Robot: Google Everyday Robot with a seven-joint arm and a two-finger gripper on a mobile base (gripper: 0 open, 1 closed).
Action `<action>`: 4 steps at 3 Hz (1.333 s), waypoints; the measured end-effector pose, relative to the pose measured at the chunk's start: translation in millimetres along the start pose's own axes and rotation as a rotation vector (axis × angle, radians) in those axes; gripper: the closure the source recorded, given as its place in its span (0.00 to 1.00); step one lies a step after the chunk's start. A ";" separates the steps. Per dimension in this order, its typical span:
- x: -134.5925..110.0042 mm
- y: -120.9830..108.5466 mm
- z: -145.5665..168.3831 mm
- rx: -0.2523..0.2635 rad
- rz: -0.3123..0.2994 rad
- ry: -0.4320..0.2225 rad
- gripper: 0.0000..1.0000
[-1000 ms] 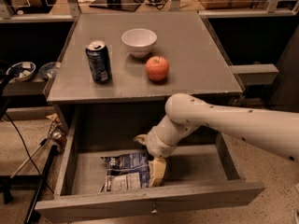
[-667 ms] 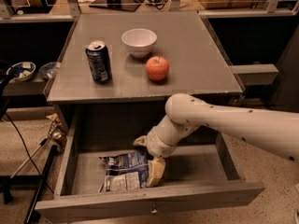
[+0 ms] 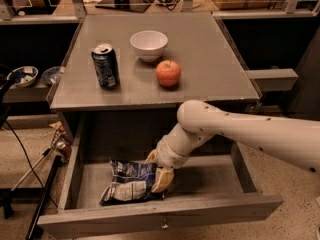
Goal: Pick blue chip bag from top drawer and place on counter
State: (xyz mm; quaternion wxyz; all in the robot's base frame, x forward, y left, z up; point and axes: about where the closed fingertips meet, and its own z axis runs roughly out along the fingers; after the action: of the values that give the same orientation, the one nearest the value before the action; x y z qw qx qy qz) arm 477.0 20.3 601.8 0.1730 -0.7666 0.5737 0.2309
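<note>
The blue chip bag (image 3: 131, 182), dark blue with a silver lower part, lies flat on the floor of the open top drawer (image 3: 210, 181), left of its middle. My gripper (image 3: 157, 168) reaches down into the drawer from the right. Its cream fingers (image 3: 163, 179) stand on either side of the bag's right edge and are closing onto it. The bag still rests on the drawer floor. The counter (image 3: 210, 59) is the grey cabinet top above the drawer.
On the counter stand a dark blue soda can (image 3: 105, 66), a white bowl (image 3: 149, 44) and a red apple (image 3: 168, 73). The drawer's front wall (image 3: 165, 215) lies just in front of the bag. Bowls (image 3: 22, 76) sit on a shelf at the left.
My gripper has shifted slightly left onto the bag's right edge and its fingers have drawn closer together. The bag has barely moved.
</note>
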 end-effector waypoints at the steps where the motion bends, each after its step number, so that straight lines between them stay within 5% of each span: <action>1: 0.0 0.0 0.0 0.000 0.000 0.000 0.92; 2: 0.0 0.0 0.1 0.000 0.000 0.000 1.00; 4: -0.9 1.8 -14.0 0.037 0.023 0.019 1.00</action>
State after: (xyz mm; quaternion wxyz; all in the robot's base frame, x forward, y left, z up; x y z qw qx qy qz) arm 477.2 13.0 613.9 0.1792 -0.7588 0.5881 0.2151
